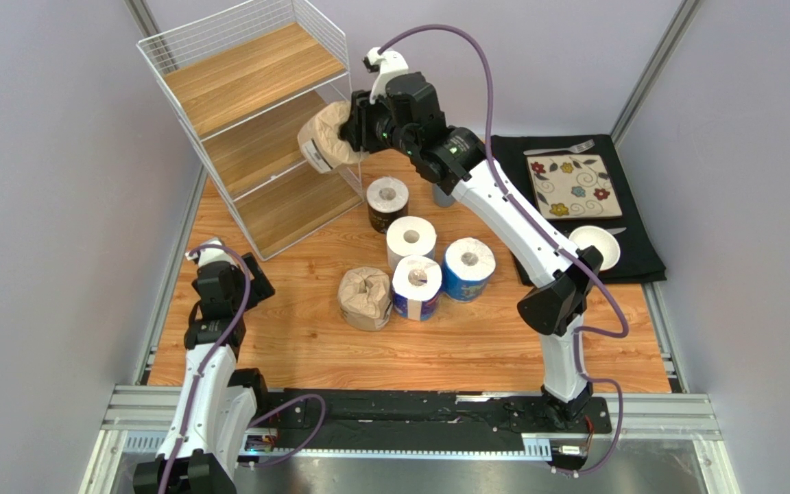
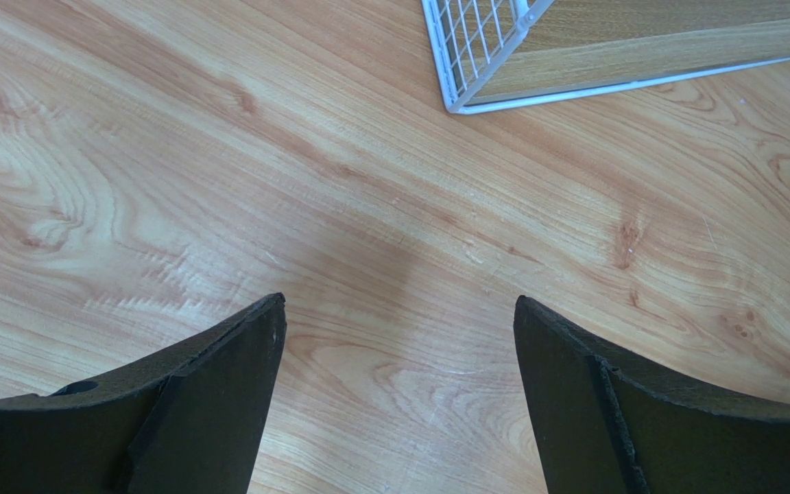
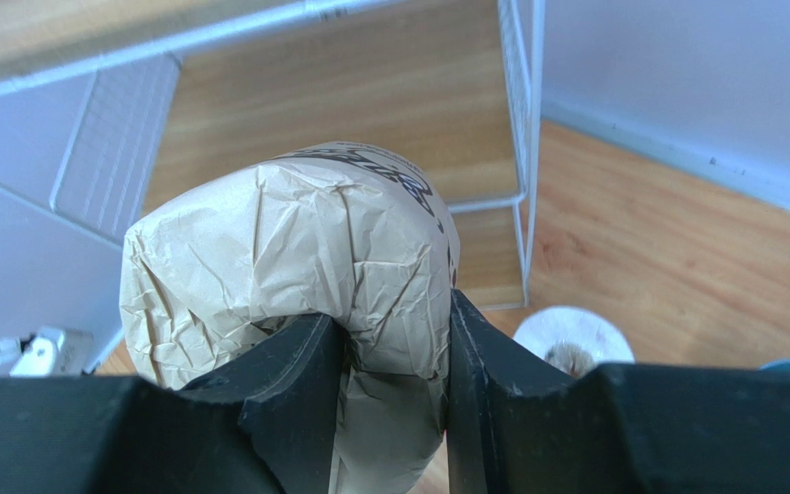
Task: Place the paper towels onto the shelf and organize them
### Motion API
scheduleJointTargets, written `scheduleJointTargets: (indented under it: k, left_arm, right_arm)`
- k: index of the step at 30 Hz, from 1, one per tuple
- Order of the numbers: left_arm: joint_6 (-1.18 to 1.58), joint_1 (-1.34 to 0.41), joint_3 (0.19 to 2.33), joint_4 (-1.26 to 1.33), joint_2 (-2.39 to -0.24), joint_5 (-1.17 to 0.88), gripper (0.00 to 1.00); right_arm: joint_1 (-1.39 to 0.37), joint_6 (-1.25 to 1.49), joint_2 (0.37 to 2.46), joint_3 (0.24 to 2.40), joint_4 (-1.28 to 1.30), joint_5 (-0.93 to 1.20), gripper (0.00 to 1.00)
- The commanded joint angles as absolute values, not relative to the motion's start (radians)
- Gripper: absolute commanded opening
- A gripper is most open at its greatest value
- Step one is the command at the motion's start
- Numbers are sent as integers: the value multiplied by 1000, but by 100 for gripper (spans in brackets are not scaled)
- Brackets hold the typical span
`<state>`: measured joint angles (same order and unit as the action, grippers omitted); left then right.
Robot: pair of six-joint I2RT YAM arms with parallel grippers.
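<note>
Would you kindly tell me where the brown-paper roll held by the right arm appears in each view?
Top external: upper centre, the brown-paper roll sits in the right pincer at the edge of the shelf.
Left wrist: not in it; only bare table and a shelf corner.
Right wrist: centre, large, clamped in the pincer.
Shared landmark: the white wire shelf, visible in all three views.
</note>
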<state>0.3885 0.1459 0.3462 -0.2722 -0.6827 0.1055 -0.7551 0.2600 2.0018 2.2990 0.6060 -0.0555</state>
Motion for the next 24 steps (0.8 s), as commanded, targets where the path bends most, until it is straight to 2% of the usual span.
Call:
scheduleJointTargets:
  k: [1, 24]
  left_arm:
    - [399, 153, 345, -267, -677, 97, 90]
    - [399, 155, 345, -264, -692, 92, 90]
  right_arm:
    - [-744, 242, 2051, 2425, 502, -86, 24]
    - [-738, 232, 2106, 2419, 399, -80, 22]
